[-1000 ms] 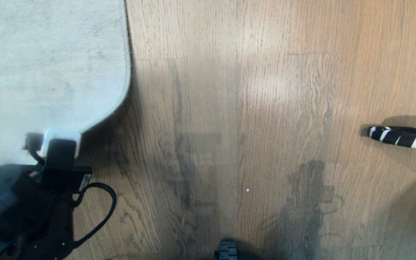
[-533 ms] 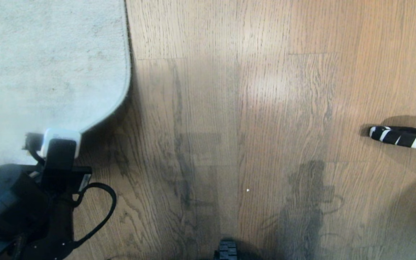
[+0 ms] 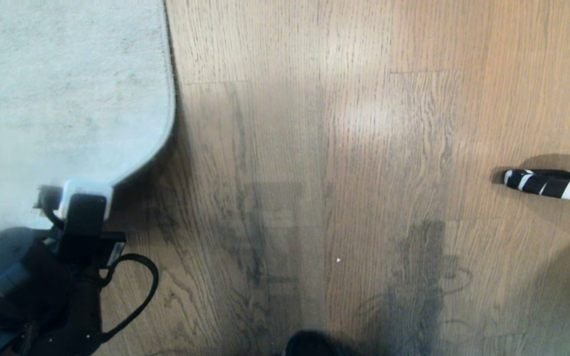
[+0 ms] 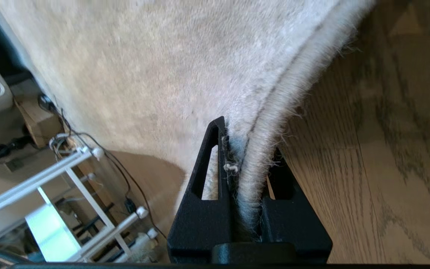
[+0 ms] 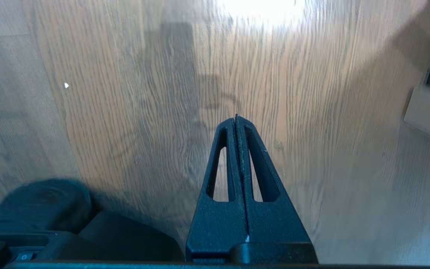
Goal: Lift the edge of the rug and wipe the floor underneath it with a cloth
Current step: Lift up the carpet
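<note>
Little moved, left end effector [image 4: 246, 149] clamps rug edge [image 4: 274, 112]

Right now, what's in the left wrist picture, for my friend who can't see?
The left gripper, its black jaws shut, pinches the rug edge, fluffy and pale grey. Brown wooden floor lies beside the rug, with white metal bars and cables beyond it.

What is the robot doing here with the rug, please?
The left gripper is shut on the rug edge at the rounded corner, pinching the border between its fingers. The floor beside it is bare wood. The right gripper is shut and empty, above the floor. No cloth is in view. A striped tool tip lies far right.
</note>
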